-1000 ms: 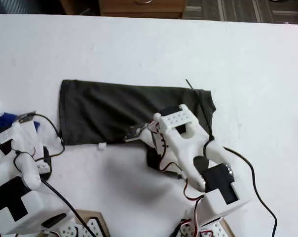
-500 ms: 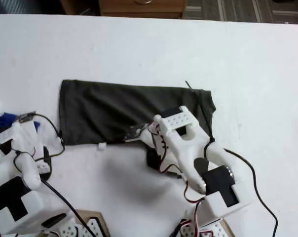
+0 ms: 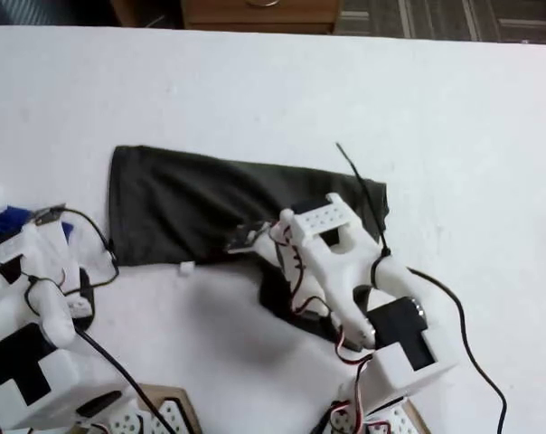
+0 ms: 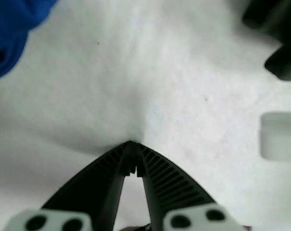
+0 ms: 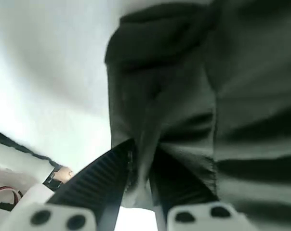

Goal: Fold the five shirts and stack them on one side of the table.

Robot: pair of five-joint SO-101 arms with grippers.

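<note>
Shirt [image 3: 183,203] edge lifted, partly hidden.

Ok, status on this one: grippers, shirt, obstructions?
Right gripper shut on dark shirt, near edge. Left gripper shut, empty, over table. Black cable across shirt corner.

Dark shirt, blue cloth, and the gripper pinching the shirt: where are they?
dark shirt [image 3: 183,203], high view, middle of its flat part.
blue cloth [image 4: 9,30], left wrist view, its bunched edge.
right gripper [image 5: 144,150], right wrist view, between its jaws, shut on the shirt.
</note>
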